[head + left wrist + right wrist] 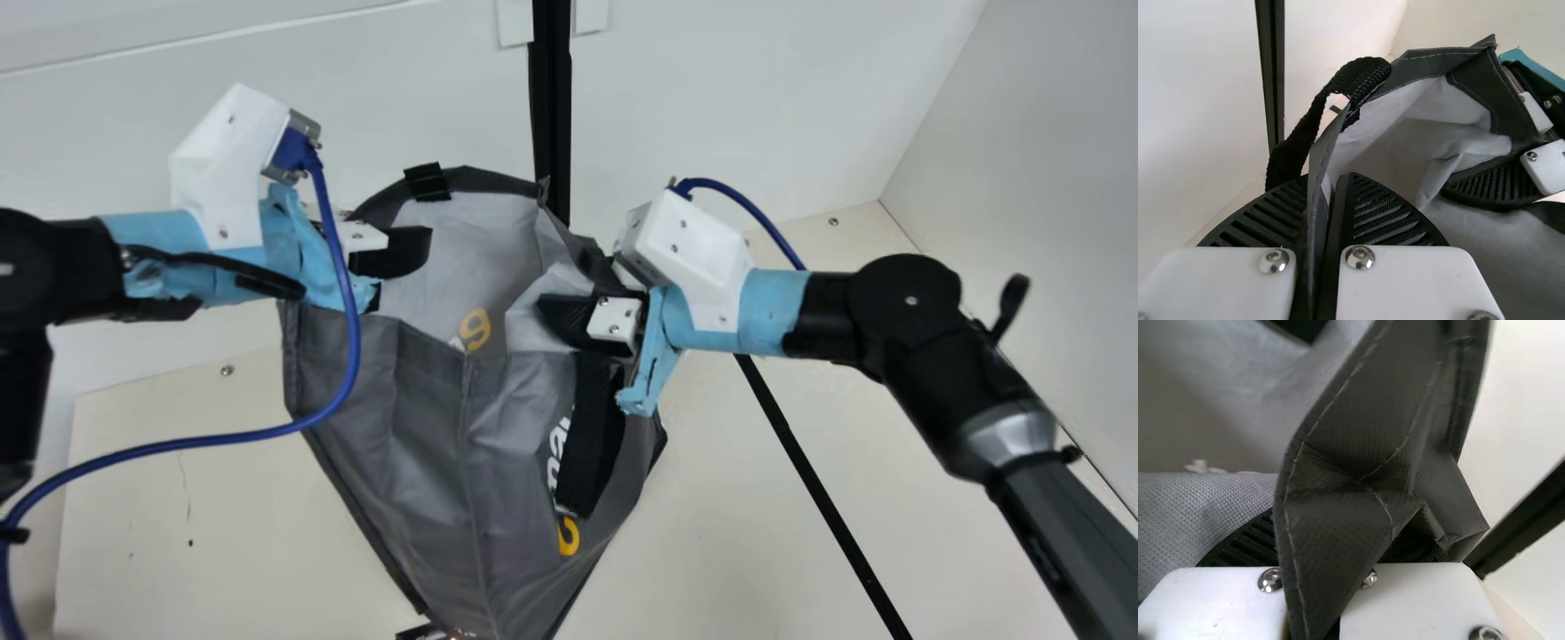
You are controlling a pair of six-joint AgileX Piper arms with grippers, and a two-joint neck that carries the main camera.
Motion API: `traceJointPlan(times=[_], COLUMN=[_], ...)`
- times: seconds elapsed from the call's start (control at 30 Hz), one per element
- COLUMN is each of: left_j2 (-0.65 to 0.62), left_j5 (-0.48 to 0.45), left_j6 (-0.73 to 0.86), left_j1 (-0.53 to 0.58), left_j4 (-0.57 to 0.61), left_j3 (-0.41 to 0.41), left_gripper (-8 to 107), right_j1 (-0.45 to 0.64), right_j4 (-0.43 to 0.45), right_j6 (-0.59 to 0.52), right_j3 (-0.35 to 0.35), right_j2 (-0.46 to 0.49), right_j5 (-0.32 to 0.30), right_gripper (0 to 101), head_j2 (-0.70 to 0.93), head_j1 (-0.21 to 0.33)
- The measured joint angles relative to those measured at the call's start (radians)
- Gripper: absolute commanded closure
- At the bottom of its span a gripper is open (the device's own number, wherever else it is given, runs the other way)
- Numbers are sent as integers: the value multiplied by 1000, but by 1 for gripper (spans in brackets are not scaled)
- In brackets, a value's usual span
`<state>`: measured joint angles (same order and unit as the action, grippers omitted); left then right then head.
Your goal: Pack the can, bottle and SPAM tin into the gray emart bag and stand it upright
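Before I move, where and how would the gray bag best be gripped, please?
Probably by the rim of the gray bag, at opposite sides, coming from left and right: it gapes open, and its thin edge suits a pinch.

I have my black left arm coming in level from the left, its wrist wrapped in light blue under a white housing. Its black ribbed-fingered gripper points right, fingers pinched together. My matching right arm rises from the near right, bends, then runs leftward; its gripper faces the other, also pinched, the two apart.
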<state>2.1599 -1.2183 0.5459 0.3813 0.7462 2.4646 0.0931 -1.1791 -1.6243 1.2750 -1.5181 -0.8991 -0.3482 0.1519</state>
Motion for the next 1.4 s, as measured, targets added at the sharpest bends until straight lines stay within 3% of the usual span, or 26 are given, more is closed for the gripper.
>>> traceJointPlan(times=[0.23, 0.4, 0.63, 0.97, 1.4], left_j2=[92, 125, 126, 87, 74], left_j5=[2, 2, -2, -2, -2], left_j6=[-21, -36, -49, -76, -86], left_j1=[10, 17, 24, 36, 41], left_j4=[-18, -31, -52, -88, -97], left_j3=[64, 96, 102, 83, 75], left_gripper=[107, 107, 107, 107, 107], right_j1=[-18, -20, -5, 16, 17], right_j4=[25, 31, 30, 47, 51], right_j6=[-72, -94, -93, -55, -55], right_j3=[1, -2, -18, -46, -46], right_j2=[-87, -117, -112, -59, -57], right_j5=[110, 138, 127, 55, 58], right_gripper=[101, 101, 101, 101, 101], head_j2=[0, 0, 0, 0, 2], head_j1=[0, 0, 0, 0, 0])
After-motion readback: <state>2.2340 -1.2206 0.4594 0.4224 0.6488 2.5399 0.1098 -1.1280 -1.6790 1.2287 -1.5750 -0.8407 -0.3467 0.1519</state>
